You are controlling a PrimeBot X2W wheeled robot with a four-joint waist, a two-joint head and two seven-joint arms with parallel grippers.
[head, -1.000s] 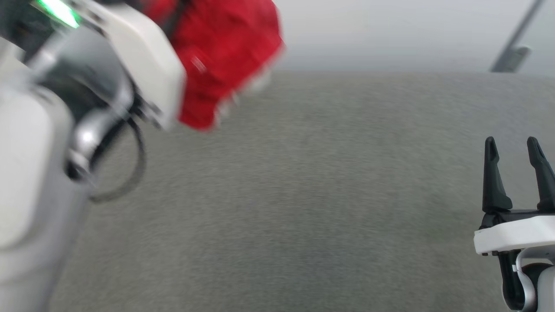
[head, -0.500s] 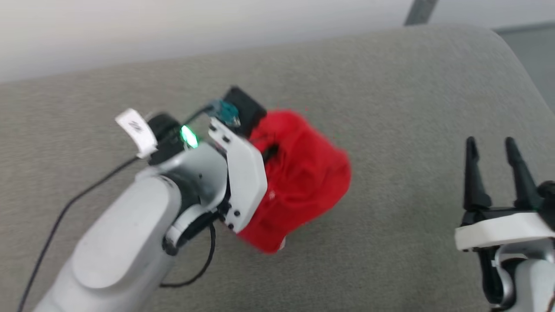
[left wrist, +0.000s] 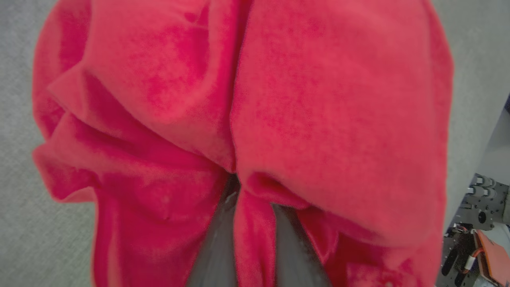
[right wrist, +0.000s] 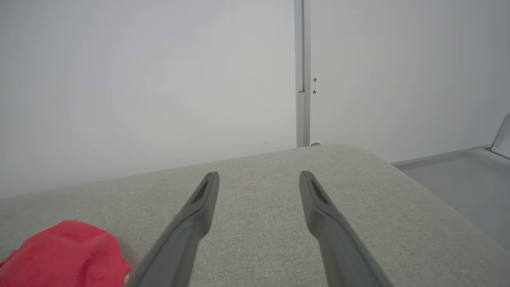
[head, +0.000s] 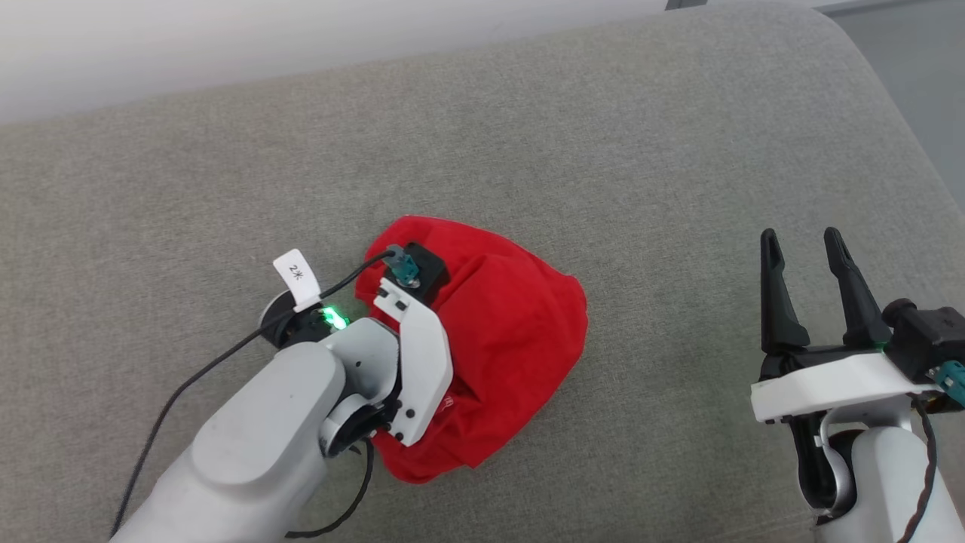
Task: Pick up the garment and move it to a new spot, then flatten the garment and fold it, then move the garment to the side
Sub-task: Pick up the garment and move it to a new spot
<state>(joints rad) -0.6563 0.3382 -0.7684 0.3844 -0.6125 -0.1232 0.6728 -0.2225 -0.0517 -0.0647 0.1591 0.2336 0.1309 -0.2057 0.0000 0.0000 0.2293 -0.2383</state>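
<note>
The garment (head: 513,332) is a bunched heap of red fabric resting on the grey cushion (head: 641,151), near the middle of the head view. My left arm's wrist (head: 415,354) leans over its left side, hiding the fingers there. In the left wrist view my left gripper (left wrist: 245,199) is shut on a fold of the garment (left wrist: 318,99), with red cloth pinched between the two dark fingers. My right gripper (head: 803,253) hovers open at the lower right, well apart from the cloth. In the right wrist view my right gripper (right wrist: 259,177) holds nothing, and the garment (right wrist: 63,255) shows at the lower left.
The cushion's rounded right edge (head: 897,121) drops to a grey floor (head: 927,68). A pale wall (head: 226,45) runs behind the far edge. A black cable (head: 196,377) trails from my left wrist. Bare cushion lies between the garment and my right gripper.
The head camera has swung, so the whole picture shifted. My left arm has come down with the garment, which hung in the air before and now rests on the cushion. The right gripper stays open.
</note>
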